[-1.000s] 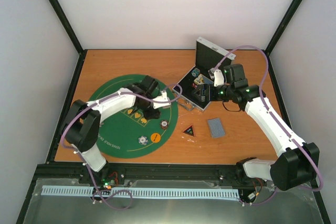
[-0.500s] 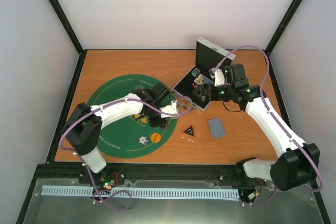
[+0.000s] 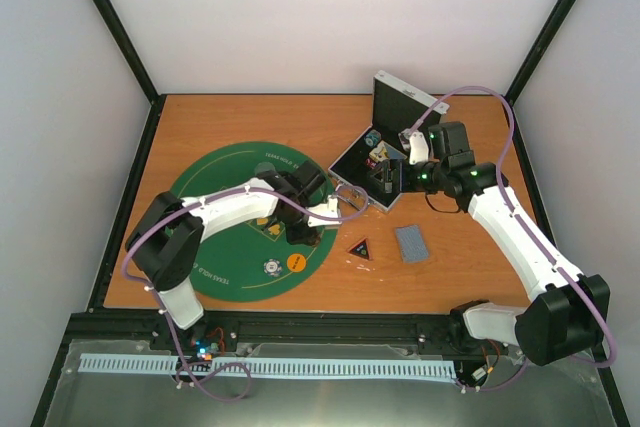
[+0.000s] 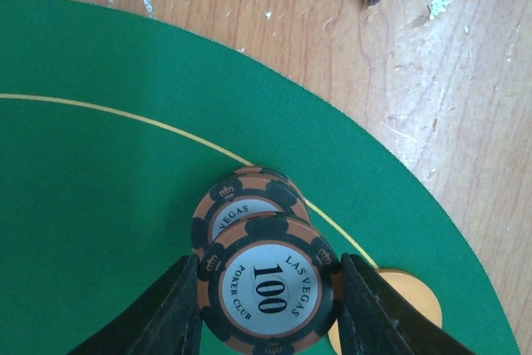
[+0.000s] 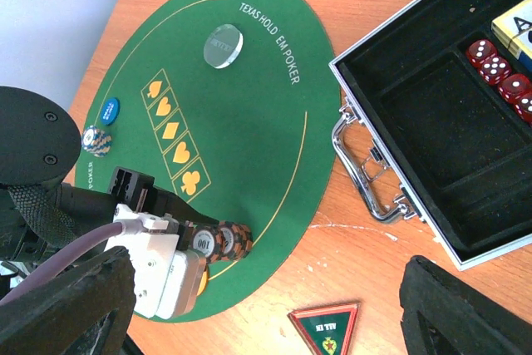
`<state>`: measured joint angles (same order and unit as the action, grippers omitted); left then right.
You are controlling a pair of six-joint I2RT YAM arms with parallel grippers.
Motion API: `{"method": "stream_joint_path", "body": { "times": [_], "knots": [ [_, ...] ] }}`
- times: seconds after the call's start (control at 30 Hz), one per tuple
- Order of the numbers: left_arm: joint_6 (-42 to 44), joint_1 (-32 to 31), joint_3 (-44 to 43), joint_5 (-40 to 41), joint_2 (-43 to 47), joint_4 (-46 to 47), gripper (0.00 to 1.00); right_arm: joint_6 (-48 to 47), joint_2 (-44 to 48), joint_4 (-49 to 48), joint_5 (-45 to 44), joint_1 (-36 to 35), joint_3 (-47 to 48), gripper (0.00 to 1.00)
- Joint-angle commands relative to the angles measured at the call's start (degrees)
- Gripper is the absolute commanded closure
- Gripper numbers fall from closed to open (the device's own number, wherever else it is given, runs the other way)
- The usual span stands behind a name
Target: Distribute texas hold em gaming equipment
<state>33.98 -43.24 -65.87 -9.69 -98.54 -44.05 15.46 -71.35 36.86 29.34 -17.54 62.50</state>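
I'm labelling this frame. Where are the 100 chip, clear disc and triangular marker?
100 chip (image 4: 268, 297): left wrist view, its white centre label.
clear disc (image 5: 223, 45): right wrist view, its top face.
triangular marker (image 5: 325, 322): right wrist view, its green centre.

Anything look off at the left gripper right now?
The 100 chip in the left gripper overlaps a second chip, offset rather than squarely stacked, near the mat edge beside the orange disc. Nothing looks spilled or damaged.
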Motion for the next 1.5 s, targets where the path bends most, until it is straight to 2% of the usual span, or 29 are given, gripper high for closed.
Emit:
{"method": "stream_joint_path", "body": {
  "times": [0.0, 0.4, 0.57, 1.23, 1.47],
  "knots": [
    [-0.9, -0.3, -0.7, 0.2, -0.4, 1.6, 0.87, -0.5, 1.0, -0.1, 0.6, 0.8, -0.4, 0.14],
    [-0.8, -0.3, -0.5, 1.5, -1.4, 3.0, 0.79, -0.7, 1.0, -0.2, 0.9, 0.8, -0.6, 0.14],
    [-0.7, -0.3, -0.3, 1.6, -1.5, 3.0, 0.68, -0.7, 1.1, -0.1, 1.0, 0.8, -0.6, 0.14],
    [0.0, -0.3, -0.1, 0.0, 0.0, 2.8, 0.41, -0.6, 1.7, -0.2, 1.0, 1.0, -1.0, 0.14],
    [3.2, -0.3, -5.8, -7.6, 5.5, -2.7, 0.26, -1.1, 2.6, -1.0, 0.2, 1.0, -1.3, 0.07]
  ]
}}
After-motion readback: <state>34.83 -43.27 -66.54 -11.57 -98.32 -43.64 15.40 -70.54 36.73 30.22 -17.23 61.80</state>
